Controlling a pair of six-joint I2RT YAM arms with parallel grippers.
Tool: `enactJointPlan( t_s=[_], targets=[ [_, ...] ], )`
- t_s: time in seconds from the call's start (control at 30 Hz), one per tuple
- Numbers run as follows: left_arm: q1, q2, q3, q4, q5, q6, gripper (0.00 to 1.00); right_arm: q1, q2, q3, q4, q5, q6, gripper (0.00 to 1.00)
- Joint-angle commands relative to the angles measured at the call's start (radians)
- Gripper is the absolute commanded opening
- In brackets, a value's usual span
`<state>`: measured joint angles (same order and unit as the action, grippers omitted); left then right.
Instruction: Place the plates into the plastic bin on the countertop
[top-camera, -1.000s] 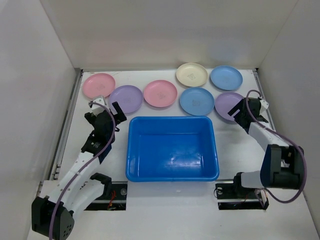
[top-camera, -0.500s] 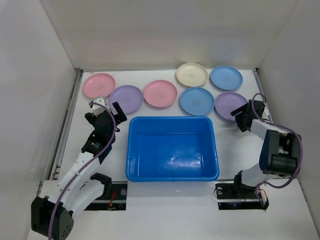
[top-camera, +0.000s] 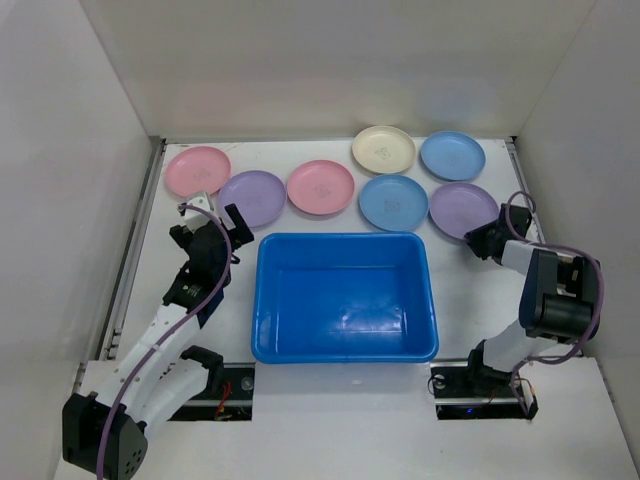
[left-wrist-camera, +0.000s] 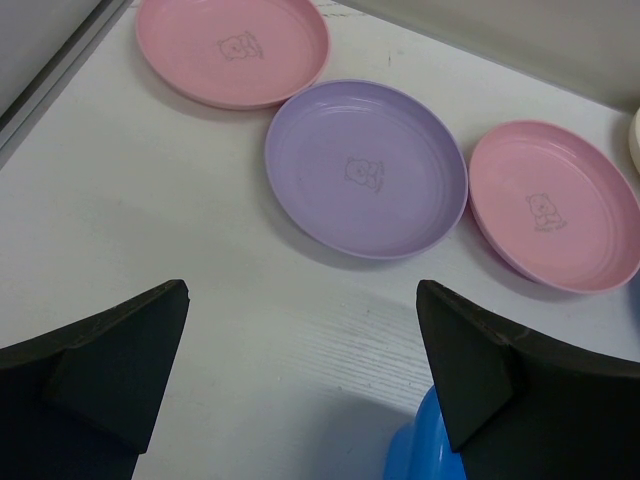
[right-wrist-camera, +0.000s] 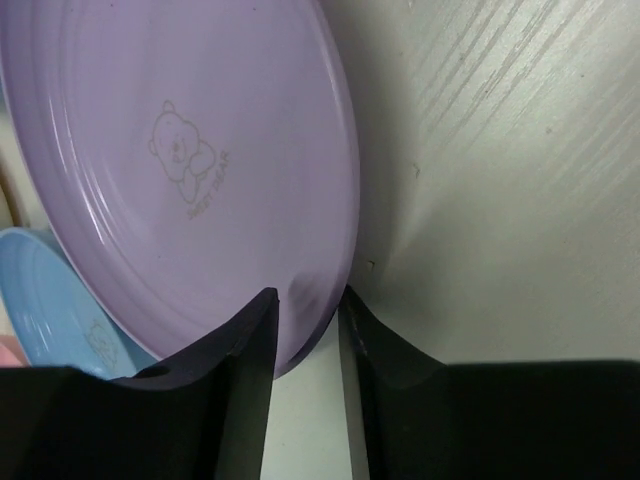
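Seven plates lie in a row along the back of the countertop (top-camera: 470, 300): pink (top-camera: 197, 169), lilac (top-camera: 252, 196), pink (top-camera: 320, 187), cream (top-camera: 383, 148), two light blue (top-camera: 452, 155) (top-camera: 393, 201) and a lilac plate (top-camera: 458, 208) at the right. The blue plastic bin (top-camera: 343, 238) stands in the middle with nothing in it. My right gripper (top-camera: 481, 240) (right-wrist-camera: 308, 300) is closing on the near rim of the right lilac plate (right-wrist-camera: 180, 150), one finger on top and one under the edge. My left gripper (top-camera: 212, 215) (left-wrist-camera: 300, 290) hangs wide open over bare countertop, just short of the left lilac plate (left-wrist-camera: 365, 170).
White walls close in the countertop on three sides, with metal strips (top-camera: 135, 250) along its side edges. The bin's corner (left-wrist-camera: 415, 450) shows beside my left gripper's right finger. A light blue plate (right-wrist-camera: 60, 300) lies just past the right lilac one.
My right gripper has dropped to the lilac plate's near edge and its jaws are closing on the rim. The left arm has stayed still.
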<state>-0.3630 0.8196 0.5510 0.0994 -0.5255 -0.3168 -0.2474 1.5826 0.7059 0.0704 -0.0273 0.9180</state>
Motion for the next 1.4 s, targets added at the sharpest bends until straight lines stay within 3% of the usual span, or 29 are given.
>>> enactJointPlan(
  t_s=[0.0,0.3,0.53,0.7,0.83,1.13,1.37],
  targets=[
    [-0.001,-0.013,0.0,0.025,-0.016,-0.004,1.0,-0.011,0.014,-0.013,0.083,-0.031,0.027,0.32],
    [0.0,-0.011,-0.002,0.025,-0.016,-0.005,1.0,-0.026,-0.041,-0.069,0.121,-0.045,0.048,0.02],
    [0.0,-0.011,-0.002,0.026,-0.016,-0.005,1.0,-0.023,-0.404,-0.178,0.076,-0.01,0.055,0.0],
    [-0.003,-0.007,-0.002,0.026,-0.016,-0.004,1.0,0.003,-0.697,-0.128,-0.082,0.047,0.03,0.0],
    [-0.003,-0.005,-0.003,0.026,-0.016,-0.004,1.0,0.134,-0.809,-0.042,-0.179,0.029,-0.024,0.0],
    [-0.012,-0.013,-0.019,0.054,-0.019,0.018,1.0,0.671,-0.779,0.064,-0.418,0.059,-0.22,0.02],
    [-0.014,-0.005,-0.016,0.054,-0.025,0.025,1.0,0.857,-0.759,0.075,-0.599,0.109,-0.281,0.04]
  ],
)
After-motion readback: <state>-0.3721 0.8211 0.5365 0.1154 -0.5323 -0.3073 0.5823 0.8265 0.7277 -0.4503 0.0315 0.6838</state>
